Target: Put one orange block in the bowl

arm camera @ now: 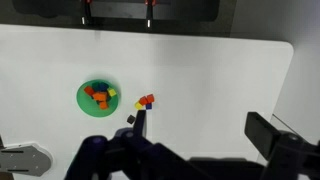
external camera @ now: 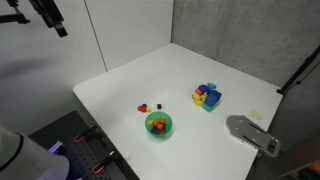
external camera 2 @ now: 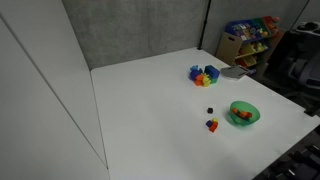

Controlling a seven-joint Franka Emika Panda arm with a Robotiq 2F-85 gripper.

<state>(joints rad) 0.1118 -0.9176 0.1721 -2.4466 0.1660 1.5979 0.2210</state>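
The green bowl (external camera: pixel 159 125) stands on the white table and holds several small orange and red blocks; it also shows in the exterior view (external camera 2: pixel 243 113) and the wrist view (arm camera: pixel 97 97). Beside it lies a tight group of tiny blocks (arm camera: pixel 146 101): orange-red, yellow and blue ones, too small to tell apart surely. The same group shows in an exterior view (external camera: pixel 144 107). A tiny dark block (arm camera: pixel 131 119) lies apart from them. My gripper (arm camera: pixel 200 125) is open and empty, high above the table. In an exterior view it is at the top left corner (external camera: pixel 55 25).
A blue, yellow and purple cluster of toy blocks (external camera: pixel 206 96) stands further along the table and also shows in the exterior view (external camera 2: pixel 204 74). A grey flat object (external camera: pixel 250 132) lies near a table edge. Shelves with toys (external camera 2: pixel 250 40) stand beyond the table.
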